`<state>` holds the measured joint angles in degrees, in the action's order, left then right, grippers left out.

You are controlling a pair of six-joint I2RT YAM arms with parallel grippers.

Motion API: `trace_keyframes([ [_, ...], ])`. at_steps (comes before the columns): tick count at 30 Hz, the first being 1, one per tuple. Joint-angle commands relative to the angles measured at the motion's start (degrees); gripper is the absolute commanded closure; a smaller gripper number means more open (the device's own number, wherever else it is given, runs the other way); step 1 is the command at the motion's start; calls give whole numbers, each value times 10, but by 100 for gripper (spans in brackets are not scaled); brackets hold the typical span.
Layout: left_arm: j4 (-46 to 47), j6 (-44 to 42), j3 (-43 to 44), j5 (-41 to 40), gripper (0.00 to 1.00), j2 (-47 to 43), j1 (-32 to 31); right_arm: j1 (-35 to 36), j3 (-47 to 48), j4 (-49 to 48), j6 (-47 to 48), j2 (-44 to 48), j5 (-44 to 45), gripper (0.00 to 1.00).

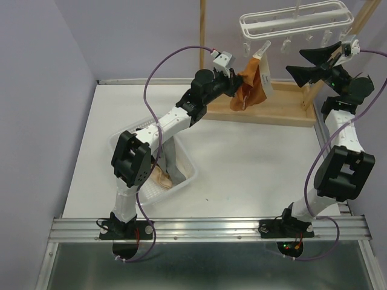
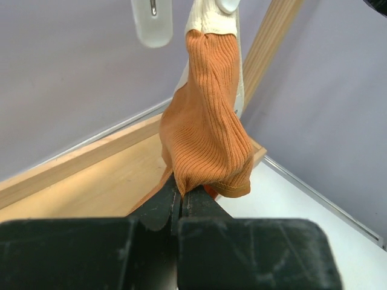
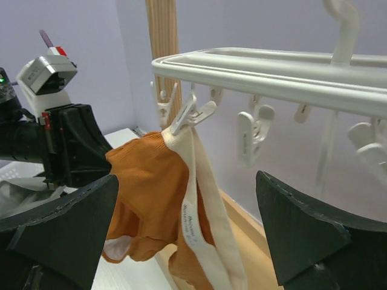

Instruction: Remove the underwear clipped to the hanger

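The rust-orange underwear [image 1: 253,84] with a cream waistband hangs by one clip from the white hanger [image 1: 296,18]. It also shows in the left wrist view [image 2: 205,133] and the right wrist view [image 3: 157,193]. My left gripper [image 1: 233,84] is shut on its lower left fold, the cloth pinched between the fingertips [image 2: 180,199]. My right gripper [image 1: 313,63] is open, level with the hanger's right side, facing the garment; its fingers [image 3: 302,235] stand wide apart and touch nothing. The hanger's other clips [image 3: 251,136] hang empty.
A white basket [image 1: 187,175] on the table at the left holds cream and grey garments [image 1: 166,175]. The wooden stand's base [image 1: 272,109] and upright posts [image 1: 203,36] lie under and around the hanger. The back wall is close behind.
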<state>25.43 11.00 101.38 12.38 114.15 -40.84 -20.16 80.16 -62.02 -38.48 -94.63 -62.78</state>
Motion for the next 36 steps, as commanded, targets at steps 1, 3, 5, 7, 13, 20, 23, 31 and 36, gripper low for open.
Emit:
trace_keyframes([
  [1,28,-4,3,22,100,-45,-6,8,-44,-12,-47,37,-9,0],
  [3,29,-3,2,27,100,-46,-7,14,-54,-10,-68,40,-3,0],
  [5,29,-4,1,29,100,-46,-9,29,-58,-8,-84,44,1,0],
  [7,30,-4,0,31,100,-49,-12,41,-60,-6,-103,44,12,0],
  [13,30,-4,-7,27,100,-55,-16,93,-52,0,-133,36,66,0],
  [20,30,-2,0,26,100,-55,-20,116,-27,9,-133,14,149,0],
  [23,30,-2,0,26,100,-57,-21,116,-15,15,-121,5,160,0],
  [31,31,2,3,30,100,-60,-21,116,5,15,-129,-26,166,0],
  [36,30,4,8,32,100,-60,-24,118,34,1,-154,-49,173,0],
])
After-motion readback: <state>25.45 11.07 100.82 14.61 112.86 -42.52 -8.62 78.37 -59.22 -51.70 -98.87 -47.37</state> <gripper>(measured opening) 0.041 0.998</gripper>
